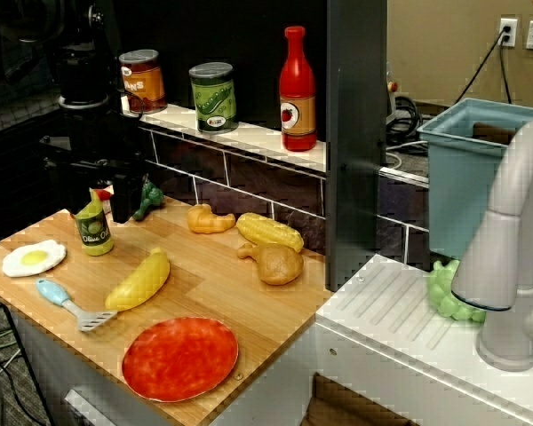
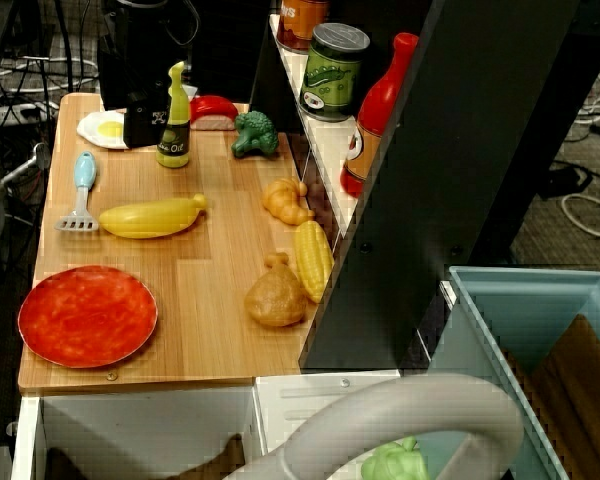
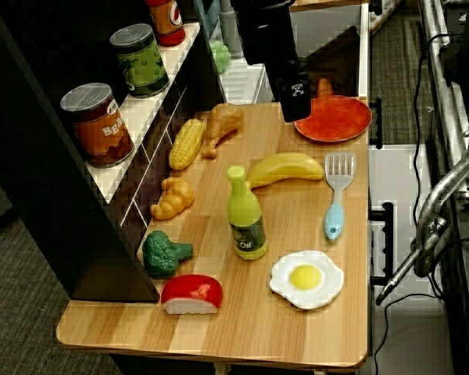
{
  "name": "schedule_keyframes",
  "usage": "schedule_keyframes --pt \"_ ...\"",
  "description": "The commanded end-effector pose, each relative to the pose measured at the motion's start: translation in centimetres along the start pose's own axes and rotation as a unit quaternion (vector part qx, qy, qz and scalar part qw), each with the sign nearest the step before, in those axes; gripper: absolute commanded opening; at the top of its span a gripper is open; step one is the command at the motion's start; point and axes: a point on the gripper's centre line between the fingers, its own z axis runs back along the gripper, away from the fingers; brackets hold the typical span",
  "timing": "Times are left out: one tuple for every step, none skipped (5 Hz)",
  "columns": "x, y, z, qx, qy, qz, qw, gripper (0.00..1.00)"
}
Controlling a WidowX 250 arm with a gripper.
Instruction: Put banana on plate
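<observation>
The yellow banana [image 1: 140, 280] lies flat on the wooden board, between the blue spatula and the chicken piece; it also shows in the two other views [image 2: 150, 217] [image 3: 285, 167]. The red-orange plate [image 1: 179, 358] sits at the board's front edge, a short gap from the banana, and is empty [image 2: 88, 315] [image 3: 334, 119]. My black gripper [image 1: 120, 206] hangs at the back left of the board, partly hiding the olive oil bottle [image 1: 92, 226], well away from the banana [image 2: 140, 128] [image 3: 295, 108]. It holds nothing. The jaws are open.
A fried egg [image 1: 34, 257] and spatula [image 1: 67, 304] lie at the left. Broccoli [image 1: 147, 197], a tan pastry [image 1: 209, 219], corn [image 1: 269, 232] and chicken [image 1: 271, 262] lie along the back. Cans and a ketchup bottle [image 1: 298, 89] stand on the shelf. A faucet [image 1: 515, 257] and blue tub [image 1: 466, 177] are to the right.
</observation>
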Motion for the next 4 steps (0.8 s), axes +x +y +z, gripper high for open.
schedule_keyframes --pt "0.0 0.0 0.0 0.0 0.0 0.0 1.0 1.0" --pt "0.1 -1.2 -0.7 -0.007 0.001 0.015 0.9999 1.0" --pt "0.3 -1.7 -0.7 -0.021 0.005 0.016 0.9996 1.0" --pt "0.9 -2.1 -0.8 -0.034 0.006 0.018 0.9992 1.0"
